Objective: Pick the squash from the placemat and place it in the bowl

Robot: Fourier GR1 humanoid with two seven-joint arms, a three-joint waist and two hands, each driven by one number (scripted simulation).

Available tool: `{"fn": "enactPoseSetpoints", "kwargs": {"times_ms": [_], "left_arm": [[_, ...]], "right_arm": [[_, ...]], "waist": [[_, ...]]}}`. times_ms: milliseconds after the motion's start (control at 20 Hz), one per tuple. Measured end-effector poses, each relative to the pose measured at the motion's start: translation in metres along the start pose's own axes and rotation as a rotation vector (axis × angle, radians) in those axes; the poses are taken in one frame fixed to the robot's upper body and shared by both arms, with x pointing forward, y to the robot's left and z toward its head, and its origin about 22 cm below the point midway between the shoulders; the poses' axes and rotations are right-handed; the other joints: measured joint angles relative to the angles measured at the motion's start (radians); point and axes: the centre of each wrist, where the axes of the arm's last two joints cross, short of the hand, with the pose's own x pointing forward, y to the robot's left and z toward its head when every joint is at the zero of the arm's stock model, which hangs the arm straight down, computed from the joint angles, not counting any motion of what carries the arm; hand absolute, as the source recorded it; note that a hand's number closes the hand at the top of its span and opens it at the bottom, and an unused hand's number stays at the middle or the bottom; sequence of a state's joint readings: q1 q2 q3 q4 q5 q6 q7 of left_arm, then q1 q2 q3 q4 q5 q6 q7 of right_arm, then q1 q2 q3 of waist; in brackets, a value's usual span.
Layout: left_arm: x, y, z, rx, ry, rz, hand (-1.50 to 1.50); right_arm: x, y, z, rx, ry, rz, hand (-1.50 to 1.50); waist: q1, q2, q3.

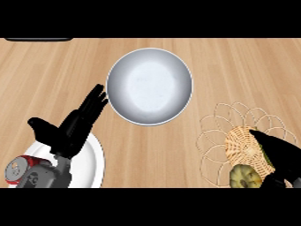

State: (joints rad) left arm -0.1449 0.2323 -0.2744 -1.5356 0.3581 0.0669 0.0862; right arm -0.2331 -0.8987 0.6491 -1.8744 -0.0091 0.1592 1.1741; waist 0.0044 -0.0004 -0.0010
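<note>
From my head view, low right on the placemat [244, 132], my right hand [284, 158] curls its fingers beside the squash [245, 175]; I should close squarely before lifting toward the bowl [150, 86]. Left hand [71, 128] rests, fingers straight.

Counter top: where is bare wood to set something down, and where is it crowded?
Bare wood lies left of the bowl, right of it above the placemat, and between the white plate and the placemat. Crowded spots are the lower left, where the open left robot hand hangs over the plate, and the lower right, where the right robot hand curls at the squash.
</note>
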Motion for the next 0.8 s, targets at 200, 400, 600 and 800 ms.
{"fn": "enactPoseSetpoints", "kwargs": {"times_ms": [200,400,600,800], "left_arm": [[0.004,0.000,0.000,-0.002,0.006,0.005,0.00],[0.006,-0.006,0.004,-0.004,0.000,0.000,0.00],[0.004,-0.007,0.004,0.000,0.002,-0.004,0.00],[0.005,-0.005,0.003,-0.002,0.006,0.004,0.00]], "right_arm": [[0.000,0.006,-0.006,-0.012,0.011,-0.001,-1.50],[0.000,0.012,-0.011,-0.014,0.017,-0.016,-1.50],[-0.001,0.018,-0.014,-0.027,0.020,-0.024,-1.50],[0.000,0.025,-0.015,-0.056,-0.008,-0.029,1.50]], "waist": [[-0.001,-0.001,0.000],[-0.002,-0.002,-0.001],[-0.004,-0.002,-0.002],[-0.004,-0.006,-0.008]]}}
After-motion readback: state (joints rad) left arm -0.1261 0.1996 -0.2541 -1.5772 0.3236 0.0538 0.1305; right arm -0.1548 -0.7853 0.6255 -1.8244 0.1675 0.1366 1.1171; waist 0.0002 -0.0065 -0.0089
